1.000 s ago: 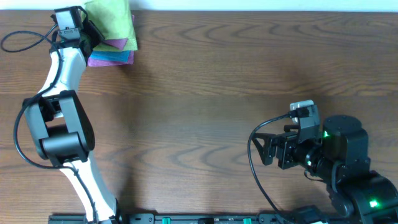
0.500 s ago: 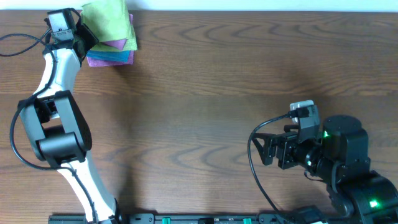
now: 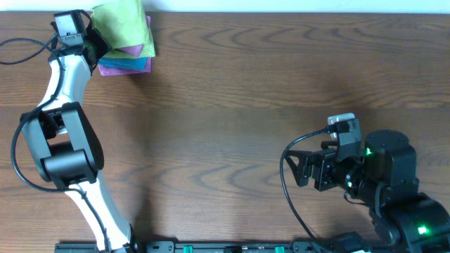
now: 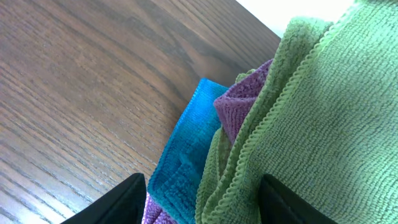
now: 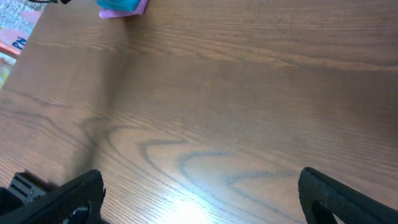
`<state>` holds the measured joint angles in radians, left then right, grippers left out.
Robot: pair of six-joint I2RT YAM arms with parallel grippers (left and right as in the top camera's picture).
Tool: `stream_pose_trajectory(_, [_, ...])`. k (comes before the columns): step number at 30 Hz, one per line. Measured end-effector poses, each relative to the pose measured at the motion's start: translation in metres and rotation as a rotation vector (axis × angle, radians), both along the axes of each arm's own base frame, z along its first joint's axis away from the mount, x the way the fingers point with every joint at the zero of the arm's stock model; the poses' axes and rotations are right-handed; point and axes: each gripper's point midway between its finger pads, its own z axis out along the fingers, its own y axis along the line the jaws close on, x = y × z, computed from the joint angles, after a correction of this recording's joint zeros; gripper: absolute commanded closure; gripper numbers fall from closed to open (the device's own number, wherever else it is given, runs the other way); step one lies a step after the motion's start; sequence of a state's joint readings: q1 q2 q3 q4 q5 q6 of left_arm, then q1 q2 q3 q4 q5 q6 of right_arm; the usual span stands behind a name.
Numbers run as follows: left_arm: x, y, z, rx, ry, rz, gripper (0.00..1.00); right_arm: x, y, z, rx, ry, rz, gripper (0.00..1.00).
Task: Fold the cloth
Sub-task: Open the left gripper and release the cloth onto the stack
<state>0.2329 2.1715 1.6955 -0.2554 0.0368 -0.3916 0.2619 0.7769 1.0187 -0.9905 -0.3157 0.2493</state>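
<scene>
The lime-green cloth point(image 3: 126, 24) lies folded on top of a stack at the table's far left corner. It fills the right of the left wrist view point(image 4: 323, 112). My left gripper point(image 3: 98, 41) is at the stack's left edge. In the left wrist view my left gripper point(image 4: 202, 202) is open, its jaws standing wide either side of the green, blue and purple edges. My right gripper point(image 3: 299, 169) is open and empty at the near right, over bare wood in its wrist view point(image 5: 202, 199).
A purple cloth point(image 3: 137, 50) and a blue cloth point(image 3: 126, 65) lie under the green one; both show in the left wrist view, purple point(image 4: 245, 106) and blue point(image 4: 186, 155). The table's far edge runs just behind the stack. Brown wood table point(image 3: 246, 105).
My left gripper has shifted a little to the left and toward the near edge, and is now barely moving. The right arm has not moved.
</scene>
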Motion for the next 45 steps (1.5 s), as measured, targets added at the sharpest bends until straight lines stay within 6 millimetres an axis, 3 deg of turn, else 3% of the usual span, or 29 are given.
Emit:
stream_pose_trajectory(28, [-0.017,0.010,0.011,0.061,0.055,-0.004,0.41,0.000,0.000,0.000,0.000,0.000,0.000,0.01])
stream_pose_trajectory(38, [-0.026,0.016,0.041,0.087,0.033,0.000,0.41,0.000,0.000,0.000,0.000,0.000,0.000,0.01])
stream_pose_trajectory(45, [-0.034,0.017,0.045,0.090,0.053,0.006,0.41,0.000,0.000,0.000,0.000,0.000,0.000,0.01])
